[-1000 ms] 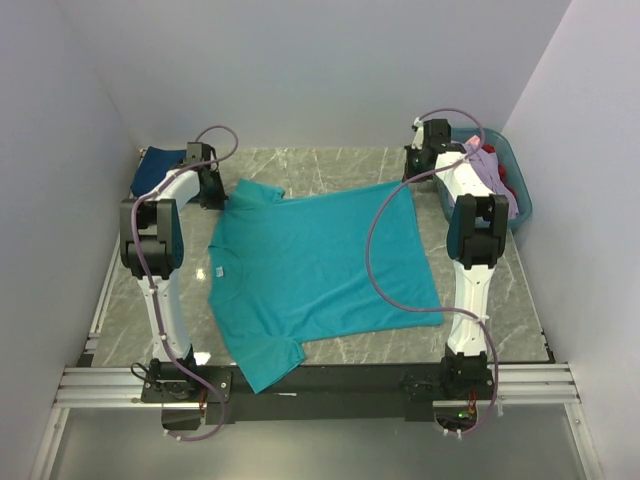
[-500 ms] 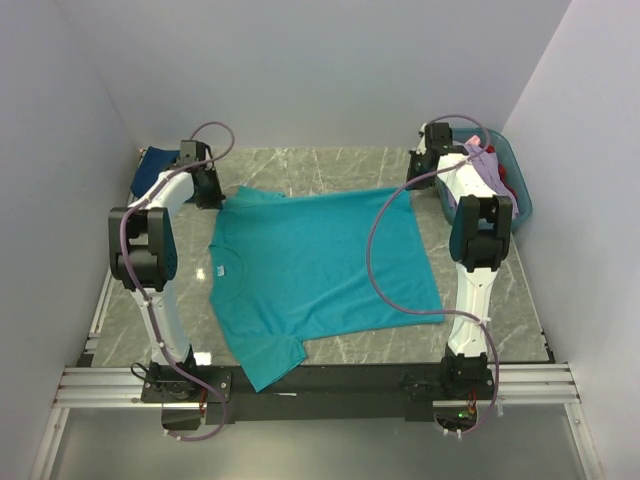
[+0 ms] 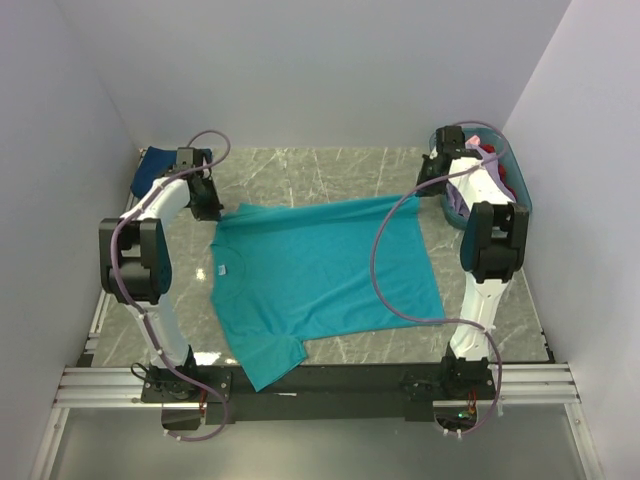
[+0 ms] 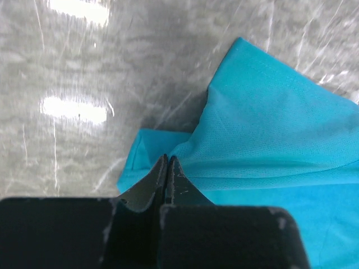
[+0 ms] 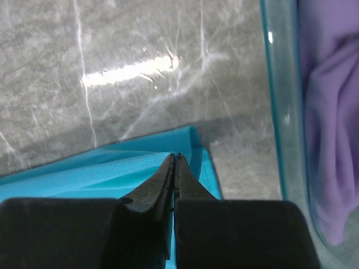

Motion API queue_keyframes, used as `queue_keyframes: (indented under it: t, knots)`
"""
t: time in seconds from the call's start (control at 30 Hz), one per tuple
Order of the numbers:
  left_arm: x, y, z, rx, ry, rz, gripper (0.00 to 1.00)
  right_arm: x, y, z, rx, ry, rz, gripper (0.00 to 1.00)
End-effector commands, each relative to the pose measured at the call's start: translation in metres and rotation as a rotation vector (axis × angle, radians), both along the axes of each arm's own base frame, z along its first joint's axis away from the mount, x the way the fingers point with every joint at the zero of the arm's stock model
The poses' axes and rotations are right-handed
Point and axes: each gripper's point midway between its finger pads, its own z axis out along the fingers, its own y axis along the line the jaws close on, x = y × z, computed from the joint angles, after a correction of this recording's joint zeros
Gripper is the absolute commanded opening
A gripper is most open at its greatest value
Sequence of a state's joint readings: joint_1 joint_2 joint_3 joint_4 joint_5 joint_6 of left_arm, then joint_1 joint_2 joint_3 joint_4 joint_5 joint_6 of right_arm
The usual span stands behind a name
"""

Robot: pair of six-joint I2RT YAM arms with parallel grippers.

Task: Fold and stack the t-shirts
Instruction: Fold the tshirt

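**Operator:** What has my left side got?

**Spotter:** Your left gripper (image 4: 167, 158) has its jaws pressed together with no gap. A fold of the teal short-sleeved cloth t-shirt (image 3: 320, 270) is nipped between the tips. In the left wrist view the cloth rises from them in a ridge.

**Operator:** And the right?

**Spotter:** Your right gripper (image 5: 175, 156) is closed just as tightly. It is pinching the shirt's far right corner, close beside the wall of the teal-blue plastic laundry basket (image 5: 280, 112).

**Operator:** Where does the shirt lie?

**Spotter:** It is spread on the grey marble-patterned table (image 3: 330, 165) between your arms, collar to the left and hem to the right. The far edge runs in a nearly straight line from one gripper to the other. The near sleeve reaches the table's near edge.

**Operator:** Any others?

**Spotter:** A navy cloth t-shirt (image 3: 152, 166) lies folded in the far left corner, apart from the teal one. A lavender cloth t-shirt (image 5: 331, 112) sits inside the basket.
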State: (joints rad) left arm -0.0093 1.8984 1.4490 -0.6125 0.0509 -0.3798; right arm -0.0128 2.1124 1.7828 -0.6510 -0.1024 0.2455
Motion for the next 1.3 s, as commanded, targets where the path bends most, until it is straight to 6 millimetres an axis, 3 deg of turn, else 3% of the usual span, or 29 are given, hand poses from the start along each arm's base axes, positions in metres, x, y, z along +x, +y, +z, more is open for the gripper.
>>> queue_keyframes:
  t: [0.0, 0.37, 1.27]
  knots:
    - [-0.014, 0.009, 0.009, 0.029, 0.014, 0.044, 0.01, -0.005, -0.024, 0.022, -0.05, -0.048, -0.079, 0.0]
    - [-0.04, 0.009, 0.001, 0.017, 0.052, 0.068, 0.01, -0.021, -0.029, 0.013, -0.068, -0.022, -0.097, 0.0]
    - [-0.074, 0.0, -0.037, -0.037, 0.146, 0.101, 0.01, -0.038, -0.029, -0.054, -0.071, 0.117, -0.114, 0.0]
